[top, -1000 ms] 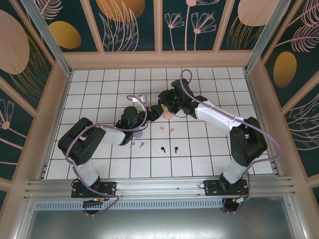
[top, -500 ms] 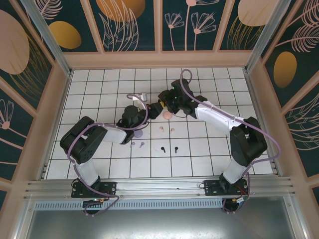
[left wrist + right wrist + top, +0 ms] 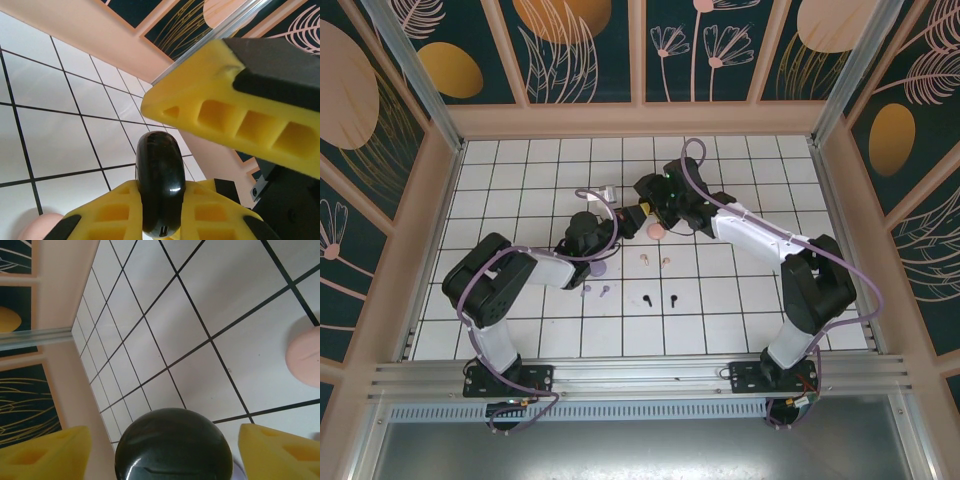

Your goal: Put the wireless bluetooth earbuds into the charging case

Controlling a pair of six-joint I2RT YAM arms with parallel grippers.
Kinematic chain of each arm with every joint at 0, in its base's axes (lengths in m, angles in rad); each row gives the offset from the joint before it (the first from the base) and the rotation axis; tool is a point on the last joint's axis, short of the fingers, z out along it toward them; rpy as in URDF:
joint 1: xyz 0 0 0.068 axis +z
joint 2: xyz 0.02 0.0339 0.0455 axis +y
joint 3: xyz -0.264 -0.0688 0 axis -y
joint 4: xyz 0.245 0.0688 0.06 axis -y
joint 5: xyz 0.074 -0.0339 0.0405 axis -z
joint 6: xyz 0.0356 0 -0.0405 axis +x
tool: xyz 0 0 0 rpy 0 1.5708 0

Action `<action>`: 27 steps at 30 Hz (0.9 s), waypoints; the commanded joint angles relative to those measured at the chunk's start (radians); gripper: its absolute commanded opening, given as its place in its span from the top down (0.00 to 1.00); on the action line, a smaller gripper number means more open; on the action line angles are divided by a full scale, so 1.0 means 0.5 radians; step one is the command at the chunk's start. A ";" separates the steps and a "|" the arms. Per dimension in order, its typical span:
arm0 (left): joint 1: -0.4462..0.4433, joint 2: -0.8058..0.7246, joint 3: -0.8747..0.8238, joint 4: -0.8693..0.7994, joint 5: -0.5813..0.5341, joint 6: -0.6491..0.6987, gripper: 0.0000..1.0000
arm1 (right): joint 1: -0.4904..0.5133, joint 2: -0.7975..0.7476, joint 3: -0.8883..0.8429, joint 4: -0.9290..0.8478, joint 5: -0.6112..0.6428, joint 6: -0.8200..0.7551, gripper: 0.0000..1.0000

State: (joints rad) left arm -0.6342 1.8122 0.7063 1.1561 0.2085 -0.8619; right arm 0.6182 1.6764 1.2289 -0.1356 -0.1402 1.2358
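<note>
I have the black charging case [image 3: 160, 185] clamped in the left fingers [image 3: 105, 217]. In the left wrist view it stands on edge between the two yellow pads, glossy and rounded. One of the right arm's yellow fingers [image 3: 225, 105] hangs just above it, clear of the shell.

In the right wrist view the right fingers [image 3: 47, 450] stand apart on either side of the same case [image 3: 175, 445], with bare tile showing in the gap on each side, so they are not gripping it.

From the top camera I see both arms meeting over the middle of the white tiled tabletop [image 3: 520, 180], with the case between them. I cannot tell whether it touches the tiles.

A round pale pink case [image 3: 658, 231] lies just beside that meeting point, on the near side. The earbuds are all loose on the tabletop, nearer to the arm bases. The pale pink earbuds [image 3: 644, 259] are closest to the pink case. The lilac earbuds [image 3: 605, 290] lie near the left forearm, and the black earbuds [image 3: 647, 300] sit just to the right of them. Each pair lies side by side, and none is inside a case.
</note>
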 commanded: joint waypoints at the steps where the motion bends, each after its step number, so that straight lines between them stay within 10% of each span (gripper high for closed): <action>1: -0.003 -0.005 0.018 0.048 0.030 -0.028 1.00 | -0.052 -0.125 -0.009 0.064 0.017 -0.031 0.18; 17: 0.085 -0.460 0.149 -0.854 0.662 0.495 1.00 | -0.382 -1.172 -1.090 0.771 -0.480 -1.413 0.18; 27: 0.116 -0.485 0.329 -1.045 1.130 0.515 1.00 | -0.359 -1.072 -1.134 0.897 -0.916 -1.591 0.22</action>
State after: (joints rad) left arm -0.5777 1.5948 0.8440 0.6735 0.6765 -0.6285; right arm 0.4297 1.1194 0.6559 0.2394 -0.5140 0.4984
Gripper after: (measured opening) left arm 0.171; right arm 0.784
